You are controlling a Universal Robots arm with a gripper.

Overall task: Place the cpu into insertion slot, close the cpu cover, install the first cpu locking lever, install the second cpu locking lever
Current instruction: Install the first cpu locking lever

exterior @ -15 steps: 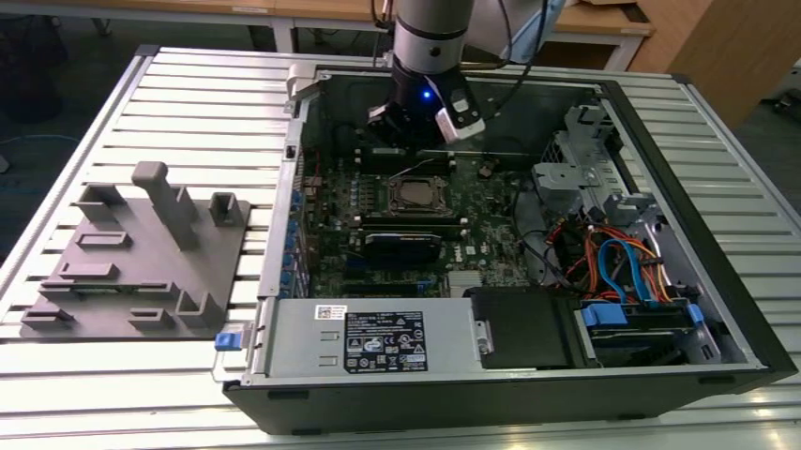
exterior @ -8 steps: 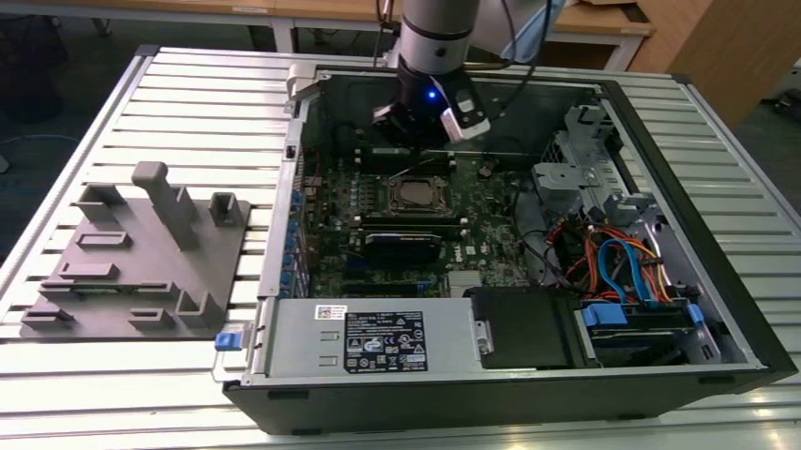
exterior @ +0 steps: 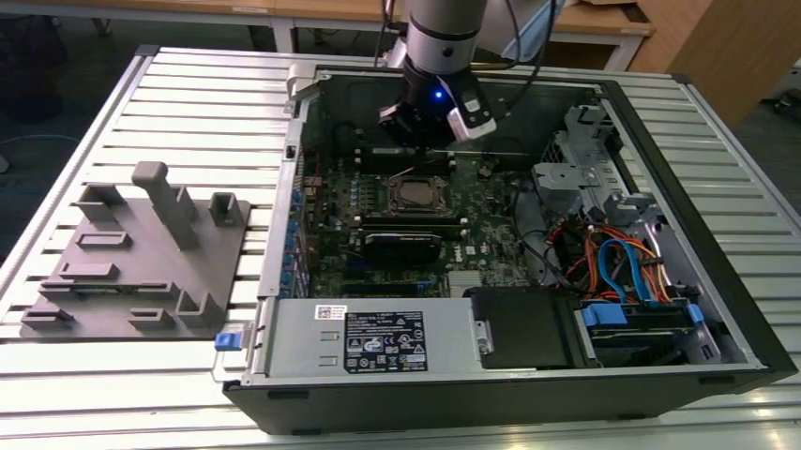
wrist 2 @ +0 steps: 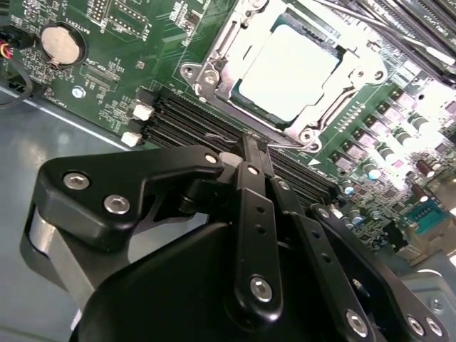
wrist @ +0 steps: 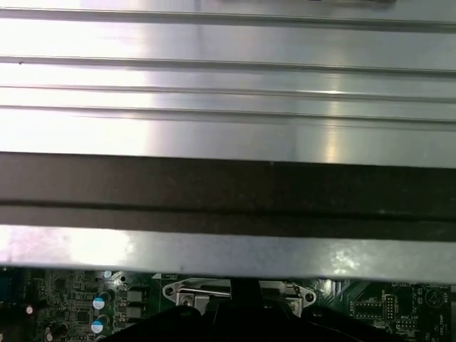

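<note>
- Your claw (wrist 2: 251, 146) sat pinched shut, empty, just beside the socket (wrist 2: 281, 68); the chip (wrist 2: 288, 68) lay under its cover (wrist 2: 235, 53).
- A slip risked scraping the memory slots (wrist 2: 192, 121).

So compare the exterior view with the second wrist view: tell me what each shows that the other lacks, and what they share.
Exterior view alone: the whole open computer case, the grey fixture tray and the slatted table.
Second wrist view alone: the coin battery and the shut gripper close up.
Shared: the cpu seated in the insertion slot, with the cpu cover down around it.
</note>
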